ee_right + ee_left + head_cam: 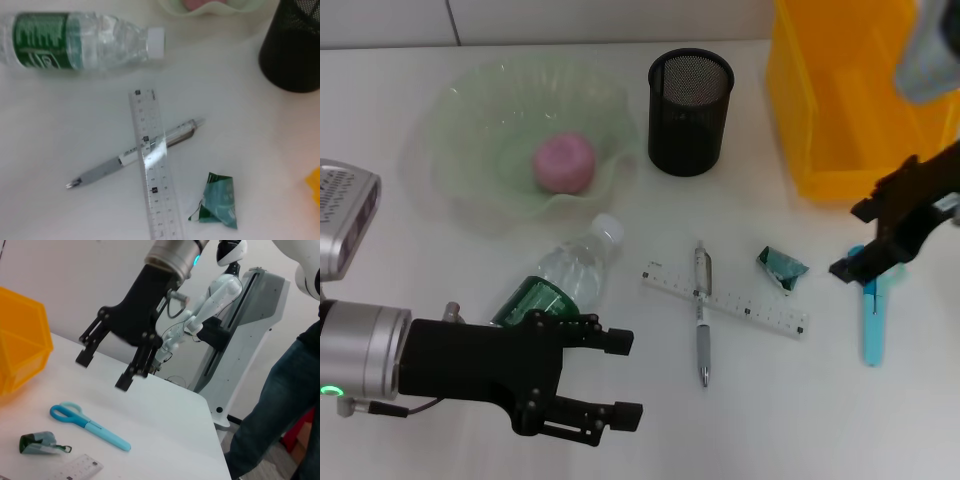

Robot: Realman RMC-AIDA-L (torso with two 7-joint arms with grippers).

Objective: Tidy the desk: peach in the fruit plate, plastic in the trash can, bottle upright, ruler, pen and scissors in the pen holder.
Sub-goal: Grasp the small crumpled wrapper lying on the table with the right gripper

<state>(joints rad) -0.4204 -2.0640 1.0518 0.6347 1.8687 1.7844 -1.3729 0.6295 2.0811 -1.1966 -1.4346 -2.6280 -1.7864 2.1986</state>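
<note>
At 7 o'clock, nearest the robot, the left pincer (625, 378) hangs low over the worktop (790, 400) with its fingers spread and nothing between them, just off the base end of the bottle (563, 279); that pose looks like a lineup for grasping the bottle, which lies on its side with its cap toward 1 o'clock and so is not yet upright. At 5 o'clock from centre the pen (701, 322) lies crossed under the clear ruler (725, 301), the 2 touching where they cross, so lifting either one may drag the other. Just past the ruler's far end, toward 3 o'clock, sits the crumpled green plastic (782, 268), apart from both. At 3 o'clock the right pincer (865, 238) hovers released over the handle end of the blue scissors (873, 318), which lie flat on the worktop; the left wrist view shows its fingers (126, 378) parted and clear of the scissors (90, 425), so I judge a descent is still needed before any grip. Farther off, at 11 o'clock, the peach (563, 163) already rests in the green plate (460, 120), so that step looks done. At 12 o'clock stands the black mesh holder (690, 112), with none of the 3 desk tools in it as far as can be seen, and at 2 o'clock the yellow bin (830, 110), presumably the trash can.
</note>
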